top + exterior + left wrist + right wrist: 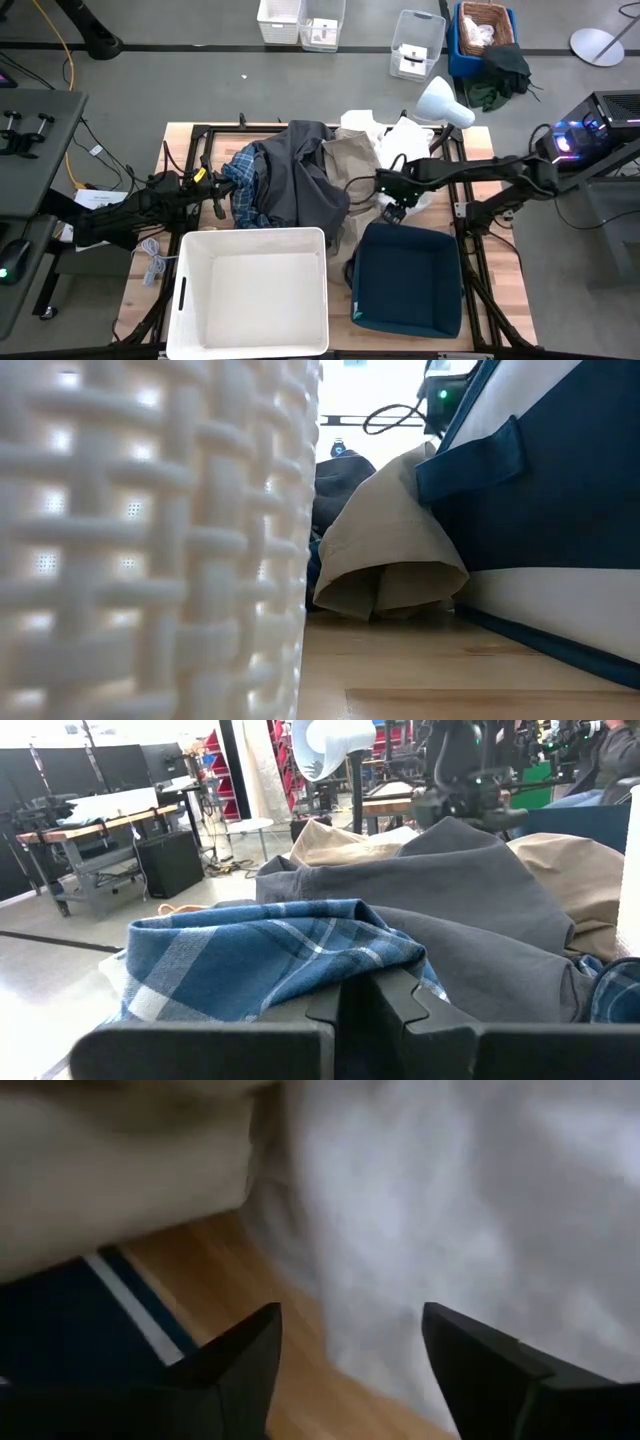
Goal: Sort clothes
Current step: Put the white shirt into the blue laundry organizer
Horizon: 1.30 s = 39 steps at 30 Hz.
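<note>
The clothes lie heaped on the far half of the wooden table. From left to right they are a blue-and-white plaid shirt (248, 190), a dark grey garment (305, 172), a beige khaki one (355, 165) and a white one (405, 138). My left gripper (215, 195) is shut and level at the plaid shirt's left side, with the plaid shirt (270, 955) just ahead of its fingertips. My right gripper (350, 1355) is open and points down over the white garment's near edge (450, 1230). It hangs by the dark blue bin's far rim, with nothing between its fingers. My left gripper stands with its shut fingertips (400, 995) right at the near fold of the plaid shirt (330, 965), coming level from the table's left. I cannot tell whether they touch the cloth.
A white woven basket (250, 290) stands at the near middle and a dark blue fabric bin (405, 280) to its right. The beige garment's hem (390, 575) droops onto the wood between them. A white lamp (445, 102) leans over the far right corner. Crates stand on the floor beyond.
</note>
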### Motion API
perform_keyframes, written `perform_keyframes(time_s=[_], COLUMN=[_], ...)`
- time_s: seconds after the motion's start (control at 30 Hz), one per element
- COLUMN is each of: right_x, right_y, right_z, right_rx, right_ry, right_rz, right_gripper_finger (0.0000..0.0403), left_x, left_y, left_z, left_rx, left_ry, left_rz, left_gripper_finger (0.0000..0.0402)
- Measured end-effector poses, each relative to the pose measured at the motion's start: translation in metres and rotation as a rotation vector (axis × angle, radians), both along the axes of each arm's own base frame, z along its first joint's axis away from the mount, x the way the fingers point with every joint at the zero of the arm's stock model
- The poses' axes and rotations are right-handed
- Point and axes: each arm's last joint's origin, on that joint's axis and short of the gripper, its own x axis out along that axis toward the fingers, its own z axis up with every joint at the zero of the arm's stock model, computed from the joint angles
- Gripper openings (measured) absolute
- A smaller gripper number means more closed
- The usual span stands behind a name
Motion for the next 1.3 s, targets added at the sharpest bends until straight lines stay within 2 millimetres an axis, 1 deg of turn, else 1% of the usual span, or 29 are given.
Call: perform_keyframes(time_s=[0.23,0.3,0.33,0.37,0.43,0.5,0.53,0.57,0.6,0.67,0.73,0.87,0.97,1.13,1.2,1.3], right_x=[0.019,0.023,0.025,0.025,0.023,0.024,0.024,0.024,0.023,0.020,0.018,0.008,-0.003,-0.027,-0.038,-0.056], right_y=[-0.009,-0.013,-0.015,-0.017,-0.018,-0.018,-0.017,-0.017,-0.016,-0.014,-0.013,-0.012,-0.011,-0.006,-0.002,0.005], right_z=[-0.026,-0.035,-0.041,-0.047,-0.055,-0.056,-0.057,-0.056,-0.052,-0.037,-0.019,0.025,0.056,0.119,0.148,0.196], right_rx=[-0.029,-0.038,-0.046,-0.057,-0.068,-0.063,-0.055,-0.046,-0.045,-0.055,-0.071,-0.122,-0.172,-0.237,-0.269,-0.309], right_ry=[0.039,0.057,0.075,0.109,0.171,0.183,0.180,0.175,0.163,0.126,0.067,-0.049,-0.085,-0.131,-0.190,-0.340], right_rz=[0.094,0.095,0.094,0.095,0.116,0.141,0.156,0.164,0.164,0.162,0.153,0.100,0.072,0.009,-0.016,-0.060], right_gripper_finger=[0.0248,0.0242,0.0233,0.0217,0.0159,0.0067,0.0035,0.0021,0.0018,0.0007,0.0005,0.0002,0.0002,0.0001,0.0001,0.0001], left_x=[0.000,0.000,0.000,0.000,0.000,0.000,0.000,0.000,0.000,0.000,0.000,0.000,0.000,0.000,0.000,0.000], left_y=[0.000,0.000,0.000,0.000,0.000,0.000,0.000,0.000,0.000,0.000,0.000,0.000,0.000,0.000,0.000,0.000], left_z=[0.000,0.000,0.000,0.000,0.000,0.000,0.000,0.000,0.000,0.000,0.000,0.000,0.000,0.000,0.000,0.000], left_rx=[0.000,0.000,0.000,0.000,0.000,0.000,0.000,0.000,0.000,0.000,0.000,0.000,0.000,0.000,0.000,0.000], left_ry=[0.000,0.000,0.000,0.000,0.000,0.000,0.000,0.000,0.000,0.000,0.001,0.001,0.001,0.001,0.001,0.001], left_rz=[0.000,0.000,0.000,0.000,0.000,0.000,0.000,0.000,0.000,0.001,0.001,0.001,0.001,0.001,0.001,0.001], left_gripper_finger=[0.0014,0.0014,0.0014,0.0014,0.0014,0.0014,0.0014,0.0014,0.0014,0.0014,0.0014,0.0014,0.0014,0.0014,0.0014,0.0014])
